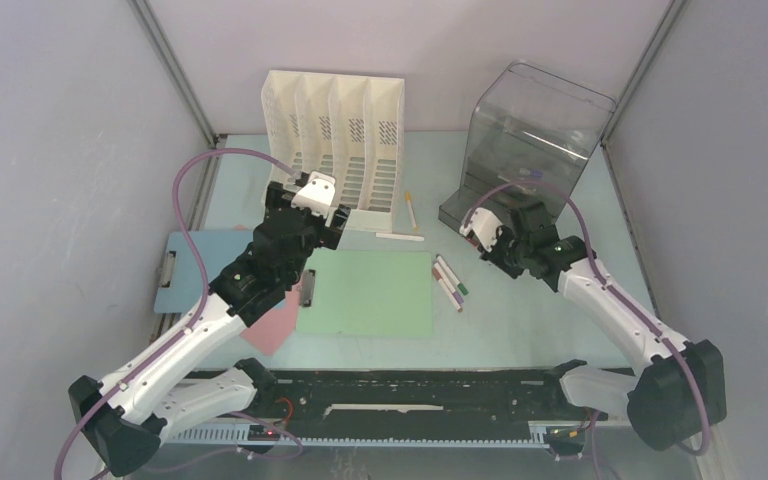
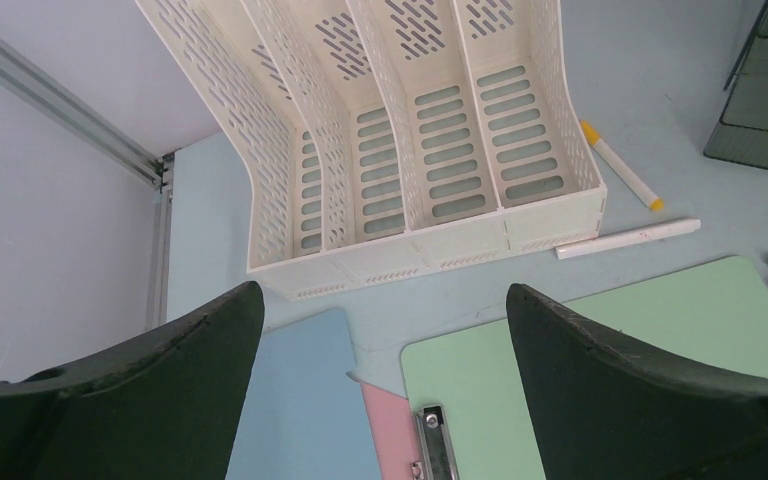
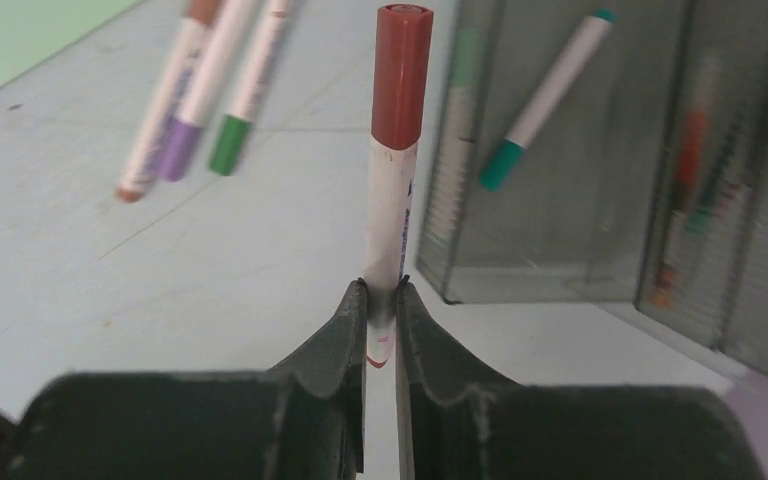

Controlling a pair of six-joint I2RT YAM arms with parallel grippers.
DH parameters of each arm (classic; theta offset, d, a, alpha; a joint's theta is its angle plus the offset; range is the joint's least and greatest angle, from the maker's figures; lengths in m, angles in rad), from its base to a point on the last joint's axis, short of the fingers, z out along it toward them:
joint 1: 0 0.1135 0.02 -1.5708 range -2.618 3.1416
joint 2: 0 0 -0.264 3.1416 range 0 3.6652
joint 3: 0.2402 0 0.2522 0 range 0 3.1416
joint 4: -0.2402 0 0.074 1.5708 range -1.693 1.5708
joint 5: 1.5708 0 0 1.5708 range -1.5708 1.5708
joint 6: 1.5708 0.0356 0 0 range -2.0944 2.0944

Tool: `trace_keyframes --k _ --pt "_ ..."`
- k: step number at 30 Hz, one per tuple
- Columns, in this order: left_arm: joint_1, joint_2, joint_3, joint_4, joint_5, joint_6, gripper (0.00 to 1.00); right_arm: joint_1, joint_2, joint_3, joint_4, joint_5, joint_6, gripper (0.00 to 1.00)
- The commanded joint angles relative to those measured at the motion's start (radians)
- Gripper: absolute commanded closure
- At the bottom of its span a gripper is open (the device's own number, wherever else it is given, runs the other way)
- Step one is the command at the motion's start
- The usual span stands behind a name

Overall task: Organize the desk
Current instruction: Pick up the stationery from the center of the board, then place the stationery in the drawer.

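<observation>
The desk (image 1: 520, 320) is a pale light-blue tabletop. My left gripper (image 1: 322, 232) is open and empty; in the left wrist view (image 2: 380, 300) it hovers over the meeting edges of a blue clipboard (image 2: 295, 410), a pink sheet (image 2: 390, 440) and a green clipboard (image 2: 600, 340). My right gripper (image 1: 488, 246) is shut on a red-capped marker (image 3: 395, 150) and holds it off the desk, in front of the dark clear bin (image 3: 600, 200). Three markers (image 3: 200, 100) lie on the desk to its left.
A white slotted file organizer (image 1: 332, 130) stands at the back. The dark clear bin (image 1: 530, 140) stands back right, with a green-capped marker (image 3: 545, 95) inside. A yellow-tipped marker (image 1: 411, 210) and a white stick (image 1: 400, 237) lie beside the organizer. Grey walls enclose the desk.
</observation>
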Motion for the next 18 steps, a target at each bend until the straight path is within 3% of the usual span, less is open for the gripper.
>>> trace_keyframes --k 1,9,18 --pt "-0.006 0.001 -0.008 0.016 -0.013 0.026 0.0 -0.034 -0.027 -0.028 0.161 0.144 0.084 1.0" --pt "-0.007 0.004 -0.008 0.016 -0.01 0.026 0.0 -0.048 -0.019 -0.104 0.382 0.38 0.097 1.0" --pt "-0.007 0.007 -0.009 0.016 -0.01 0.029 0.0 -0.049 0.021 -0.145 0.546 0.507 0.114 1.0"
